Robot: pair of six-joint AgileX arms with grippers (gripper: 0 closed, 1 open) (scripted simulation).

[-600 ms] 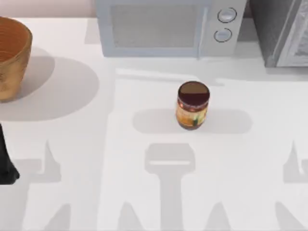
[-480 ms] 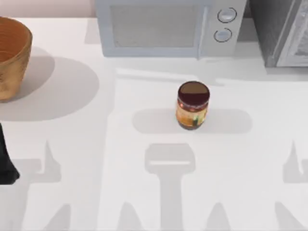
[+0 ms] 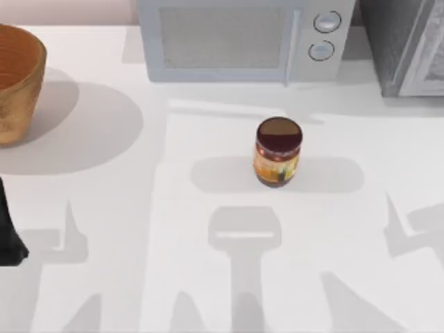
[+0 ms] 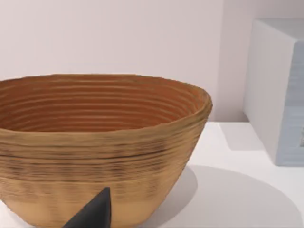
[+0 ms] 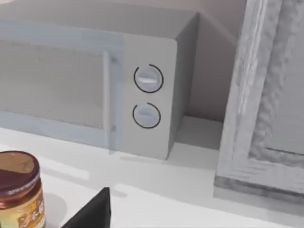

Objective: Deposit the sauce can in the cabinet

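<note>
Unmoved, sauce can (image 3: pixel 278 151) stands upright (label unreadable) — hands' openness: cannot tell.

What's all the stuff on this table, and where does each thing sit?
sauce can: one, maroon lid, yellow-orange label, upright near the table's middle.
wooden bowl: one, tan-brown, ribbed, far left of the table.
microwave: one, pale grey with two round dials, at the back, behind the can.
cabinet: one, grey-white, back right corner.
table: one, white.
left arm: one, black, at the left edge, near the bowl.
right gripper: one dark fingertip, facing the can and microwave.
</note>
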